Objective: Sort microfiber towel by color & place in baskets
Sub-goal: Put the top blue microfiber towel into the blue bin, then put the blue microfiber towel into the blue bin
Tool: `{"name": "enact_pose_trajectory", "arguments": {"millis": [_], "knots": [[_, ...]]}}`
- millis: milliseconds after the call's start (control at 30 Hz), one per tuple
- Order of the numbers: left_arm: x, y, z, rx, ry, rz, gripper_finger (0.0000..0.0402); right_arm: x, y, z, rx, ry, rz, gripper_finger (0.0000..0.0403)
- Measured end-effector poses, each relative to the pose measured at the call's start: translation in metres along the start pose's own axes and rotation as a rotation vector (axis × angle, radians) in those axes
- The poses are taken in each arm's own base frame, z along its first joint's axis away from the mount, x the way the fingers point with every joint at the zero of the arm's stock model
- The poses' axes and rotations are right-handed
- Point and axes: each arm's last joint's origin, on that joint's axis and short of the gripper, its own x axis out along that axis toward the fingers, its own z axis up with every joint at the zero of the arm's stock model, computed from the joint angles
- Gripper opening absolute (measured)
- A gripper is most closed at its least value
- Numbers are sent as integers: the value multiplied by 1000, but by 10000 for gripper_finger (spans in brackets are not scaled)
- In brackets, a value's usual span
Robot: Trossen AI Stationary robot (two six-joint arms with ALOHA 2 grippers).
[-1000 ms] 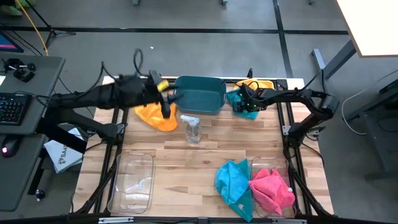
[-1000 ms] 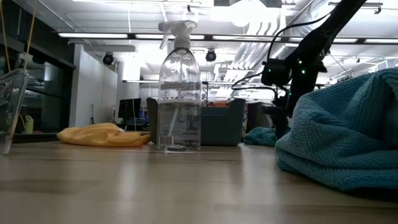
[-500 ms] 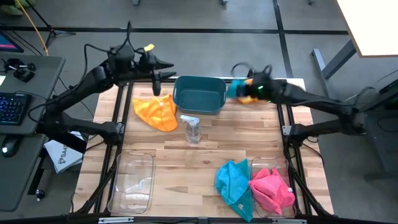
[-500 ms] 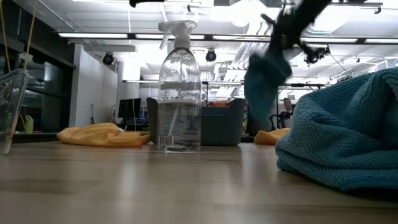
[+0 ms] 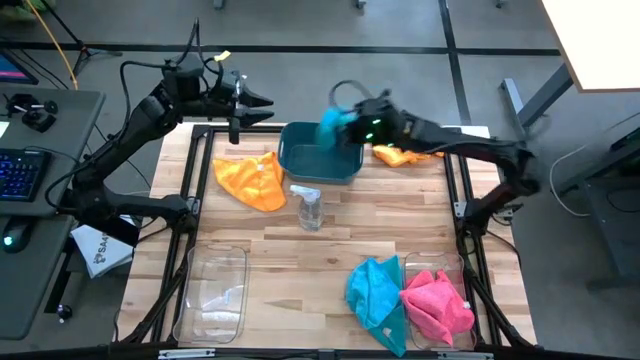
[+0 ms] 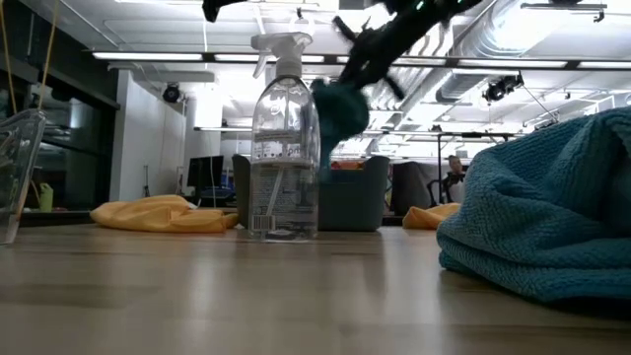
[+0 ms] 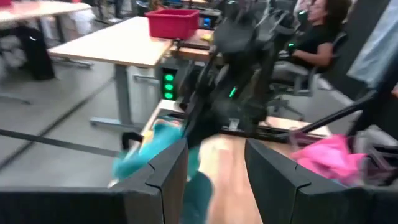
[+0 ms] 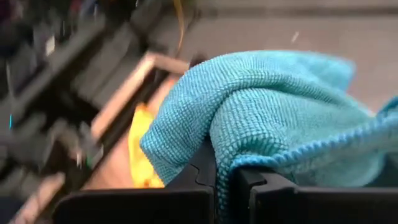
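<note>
A towel (image 5: 331,127) hangs seemingly over the far tub (image 5: 320,152), spray bottle (image 5: 308,207) just before it.

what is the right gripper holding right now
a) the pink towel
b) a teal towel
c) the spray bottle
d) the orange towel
b: the right gripper is shut on a teal towel, carried above the dark teal tub.

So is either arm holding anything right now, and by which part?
The right end effector is shut on a teal towel, pinching a bunched fold so the rest hangs over the dark teal tub. The left end effector is open, holding nothing.
</note>
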Motion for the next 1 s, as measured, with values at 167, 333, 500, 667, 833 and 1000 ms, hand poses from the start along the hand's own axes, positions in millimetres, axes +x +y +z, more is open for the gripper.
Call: {"name": "enact_pose_trajectory", "arguments": {"millis": [167, 333, 500, 667, 833, 1000], "knots": [[2, -6, 0, -45, 7, -31, 147, 42, -11, -22, 0, 138, -23, 1], [3, -10, 0, -62, 7, -34, 147, 49, -24, -22, 14, 167, -75, 15], [6, -13, 1, -57, 8, 0, 147, 47, -30, -17, 6, 214, -29, 83], [6, -13, 2, -52, -3, 0, 147, 46, -24, -22, 15, 335, 144, 179], [6, -12, 2, -54, 1, 1, 147, 41, -18, -24, -11, 482, 303, 246], [6, -13, 0, -55, 16, 0, 147, 11, -8, -27, -118, 658, 287, 262]]}}
